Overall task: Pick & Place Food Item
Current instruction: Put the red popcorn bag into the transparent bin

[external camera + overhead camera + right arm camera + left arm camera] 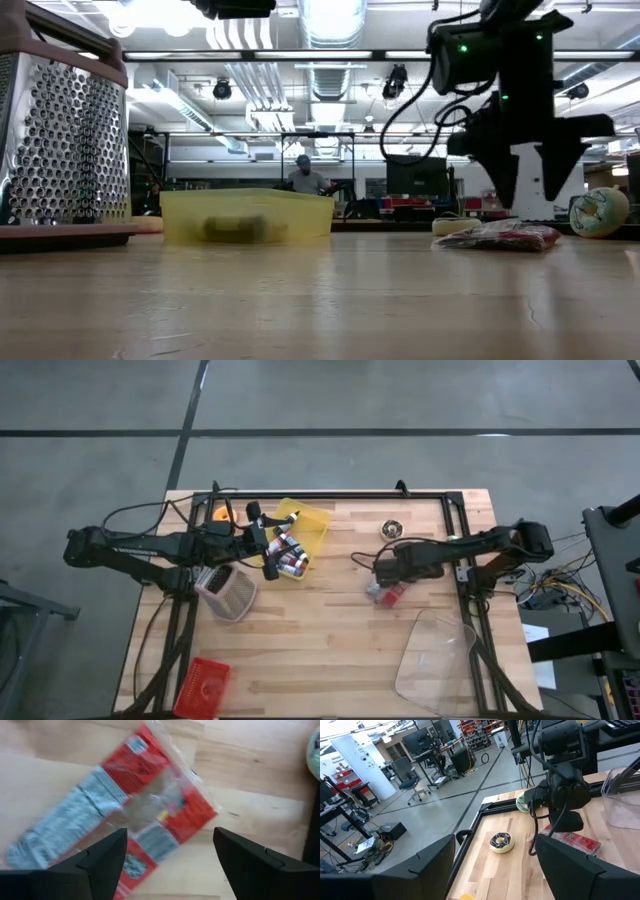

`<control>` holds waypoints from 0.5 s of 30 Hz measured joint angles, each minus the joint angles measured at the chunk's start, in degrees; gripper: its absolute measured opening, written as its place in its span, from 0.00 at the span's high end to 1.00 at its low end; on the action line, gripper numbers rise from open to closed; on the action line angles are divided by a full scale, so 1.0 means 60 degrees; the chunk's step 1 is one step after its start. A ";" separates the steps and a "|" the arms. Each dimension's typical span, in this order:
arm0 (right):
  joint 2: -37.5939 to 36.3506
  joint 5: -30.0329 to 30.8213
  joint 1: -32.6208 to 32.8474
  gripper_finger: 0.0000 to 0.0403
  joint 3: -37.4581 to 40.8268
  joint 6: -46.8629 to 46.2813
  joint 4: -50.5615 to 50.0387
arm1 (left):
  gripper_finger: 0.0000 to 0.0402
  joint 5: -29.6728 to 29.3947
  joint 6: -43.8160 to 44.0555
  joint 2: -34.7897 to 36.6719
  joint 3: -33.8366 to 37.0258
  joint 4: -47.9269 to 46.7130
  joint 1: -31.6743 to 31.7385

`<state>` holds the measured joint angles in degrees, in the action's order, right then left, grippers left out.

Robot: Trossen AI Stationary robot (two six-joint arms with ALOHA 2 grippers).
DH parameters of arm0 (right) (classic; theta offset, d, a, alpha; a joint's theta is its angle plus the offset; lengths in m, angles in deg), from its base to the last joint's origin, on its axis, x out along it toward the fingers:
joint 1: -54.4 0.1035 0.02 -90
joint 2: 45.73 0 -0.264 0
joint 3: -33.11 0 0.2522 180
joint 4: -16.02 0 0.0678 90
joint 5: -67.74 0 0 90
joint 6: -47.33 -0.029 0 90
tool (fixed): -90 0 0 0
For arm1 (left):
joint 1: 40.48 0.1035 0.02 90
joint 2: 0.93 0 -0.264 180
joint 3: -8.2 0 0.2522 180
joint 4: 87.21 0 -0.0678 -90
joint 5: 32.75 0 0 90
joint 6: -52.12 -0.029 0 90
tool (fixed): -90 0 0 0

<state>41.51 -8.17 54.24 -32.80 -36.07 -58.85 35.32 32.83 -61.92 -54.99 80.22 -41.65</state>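
Right tool [385, 582] was over the right-centre of the worktop [330, 650], just above the red and silver food packet [388, 593]. Fingers [100, 857] spread wide, one to each side of the packet in the right wrist view. Not pinching it; packet lay flat on the wood. In the low view the tool hung right over the packet [500, 236], tips just clear of it or barely touching, couldn't tell which.

Left tool [268, 547] was over the yellow tray [310, 522] at the far left-centre, fingers [415, 870] spread, holding nothing. Small bottles or cans [290, 556] sat at the near edge of the tray, partly under the tool.

Other items:
- metal box grater [226, 592] standing on the worktop just near of the left arm
- chocolate donut [390, 529] far of the right arm, well apart from the packet
- small orange object [220, 514] at the far left corner
- red basket [203, 685] at the near left corner
- clear plastic container [435, 660] at the near right

A person [304, 176] was seated in the room beyond the worktop, seen in the low view.
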 joint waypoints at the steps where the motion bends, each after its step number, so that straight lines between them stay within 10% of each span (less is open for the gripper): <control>1: -0.0067 -0.0004 -0.0001 0.27 0.0124 -0.0019 0.0005 | 0.30 0.0000 0.0000 0.0000 0.0000 -0.0003 -0.0001; 15: -0.1388 0.0003 -0.0123 0.29 0.2481 0.0264 0.2359 | 0.30 0.0001 0.0000 0.0000 0.0000 -0.0001 -0.0001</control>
<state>33.18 -8.15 53.50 -17.92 -34.48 -44.70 35.33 32.83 -61.92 -54.99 80.21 -41.65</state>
